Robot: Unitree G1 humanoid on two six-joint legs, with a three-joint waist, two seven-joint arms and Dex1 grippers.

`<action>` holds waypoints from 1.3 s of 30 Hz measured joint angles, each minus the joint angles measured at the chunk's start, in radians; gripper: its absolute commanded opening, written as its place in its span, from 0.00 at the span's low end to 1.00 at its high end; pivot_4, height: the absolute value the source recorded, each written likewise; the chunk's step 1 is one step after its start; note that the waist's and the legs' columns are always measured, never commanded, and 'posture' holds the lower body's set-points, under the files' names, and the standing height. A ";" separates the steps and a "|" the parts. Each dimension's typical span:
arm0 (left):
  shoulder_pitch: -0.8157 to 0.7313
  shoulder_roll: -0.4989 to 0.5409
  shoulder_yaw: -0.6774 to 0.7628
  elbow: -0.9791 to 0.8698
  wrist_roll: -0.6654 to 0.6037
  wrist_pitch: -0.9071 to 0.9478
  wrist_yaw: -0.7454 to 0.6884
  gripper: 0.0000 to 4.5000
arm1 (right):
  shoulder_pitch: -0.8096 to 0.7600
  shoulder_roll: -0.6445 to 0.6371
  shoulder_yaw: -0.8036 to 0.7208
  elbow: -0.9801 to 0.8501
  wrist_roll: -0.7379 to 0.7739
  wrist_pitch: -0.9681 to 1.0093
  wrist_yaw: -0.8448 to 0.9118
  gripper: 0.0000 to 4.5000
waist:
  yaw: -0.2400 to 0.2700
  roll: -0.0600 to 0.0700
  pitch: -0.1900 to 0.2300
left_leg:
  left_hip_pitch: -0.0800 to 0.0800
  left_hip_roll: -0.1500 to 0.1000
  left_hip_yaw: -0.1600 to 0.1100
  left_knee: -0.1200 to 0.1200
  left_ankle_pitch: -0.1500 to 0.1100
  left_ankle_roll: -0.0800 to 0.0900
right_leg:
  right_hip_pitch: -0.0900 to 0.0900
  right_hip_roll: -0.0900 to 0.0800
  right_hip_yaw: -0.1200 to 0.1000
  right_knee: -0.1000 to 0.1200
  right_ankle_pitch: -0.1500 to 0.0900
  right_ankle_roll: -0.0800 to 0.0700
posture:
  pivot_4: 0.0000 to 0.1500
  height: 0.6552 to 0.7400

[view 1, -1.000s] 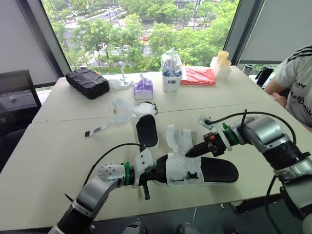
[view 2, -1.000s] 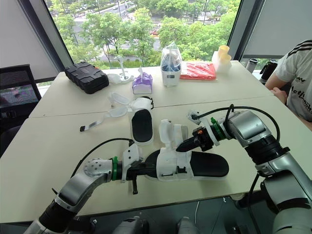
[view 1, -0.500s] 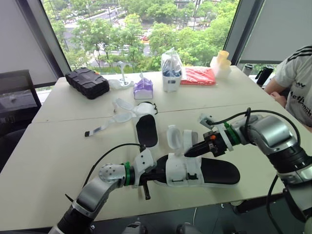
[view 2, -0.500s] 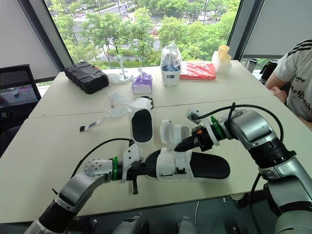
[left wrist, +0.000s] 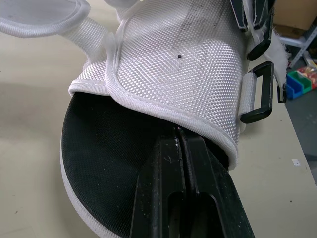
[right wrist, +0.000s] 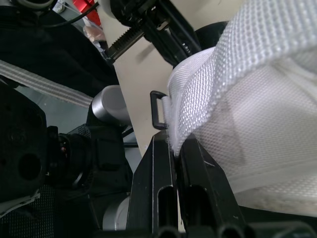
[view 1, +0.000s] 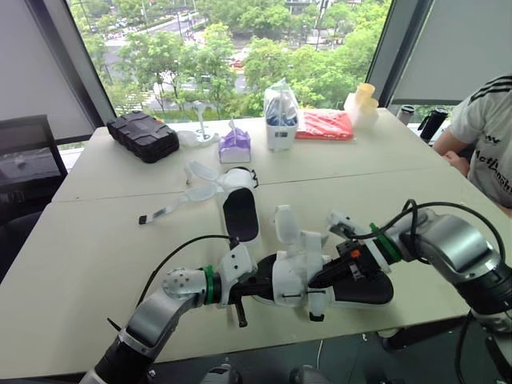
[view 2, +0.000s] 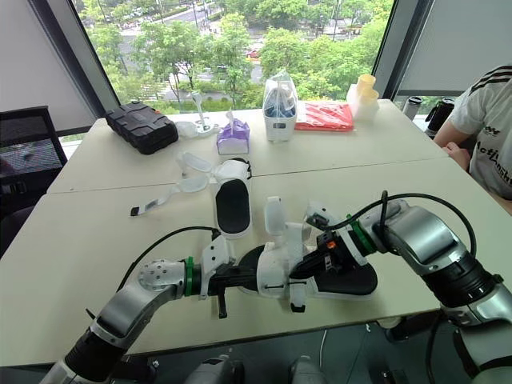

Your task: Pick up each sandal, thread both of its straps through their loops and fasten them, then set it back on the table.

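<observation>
Left pincer (left wrist: 180, 136) is shut, fingers pressed together, at the edge of the near sandal's white upper, over its black sole at the front edge of the table (view 1: 96, 240). Right pincer (view 1: 316, 279) pinches the edge of that sandal's white mesh strap (right wrist: 247, 74), just beside a black loop (left wrist: 261, 91). Whether the sole rests on the table I cannot tell.

Farther back, mid-table, the second sandal (view 1: 240, 214) lies flat with its straps spread open to the left. Along the far edge sit a black case (view 1: 144, 134), a purple pack (view 1: 235, 146), a clear bag (view 1: 281, 112), a red packet (view 1: 324, 125) and stacked cups (view 1: 364, 104). At the far right sits a person (view 1: 488, 132) in a white shirt whose black lettering is cut off and unreadable.
</observation>
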 measured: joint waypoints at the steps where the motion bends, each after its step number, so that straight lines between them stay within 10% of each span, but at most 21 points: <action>1: 0.000 -0.001 0.000 0.000 0.000 0.000 0.001 0.00 | 0.006 -0.002 -0.001 -0.005 0.000 -0.007 -0.005 0.07 | 0.000 0.000 0.000 | 0.000 0.000 0.000 0.000 0.000 0.000 | 0.000 0.000 0.000 0.000 0.000 0.000 | 1.00 1.00; 11: 0.000 -0.003 -0.002 0.005 0.000 -0.002 0.002 0.00 | 0.025 -0.113 -0.071 -0.088 0.058 -0.022 0.033 0.98 | 0.001 0.000 0.000 | 0.000 0.000 0.000 0.000 0.000 0.000 | 0.000 0.000 0.000 0.000 0.000 0.000 | 1.00 1.00; 23: -0.003 0.000 -0.004 0.018 0.000 -0.018 -0.008 0.00 | 0.344 -0.300 -0.324 -0.221 0.269 0.132 0.030 0.98 | 0.002 0.000 0.000 | 0.000 0.001 0.000 0.000 0.000 0.000 | 0.001 -0.001 0.000 -0.001 -0.001 0.000 | 1.00 1.00; 39: -0.023 0.002 -0.008 0.034 0.001 -0.020 -0.024 0.00 | 0.399 -0.011 -0.260 -0.202 0.273 0.160 -0.272 0.98 | 0.002 -0.001 0.000 | 0.000 0.001 0.000 0.001 0.000 0.000 | 0.001 0.000 0.000 -0.001 0.000 0.000 | 1.00 1.00</action>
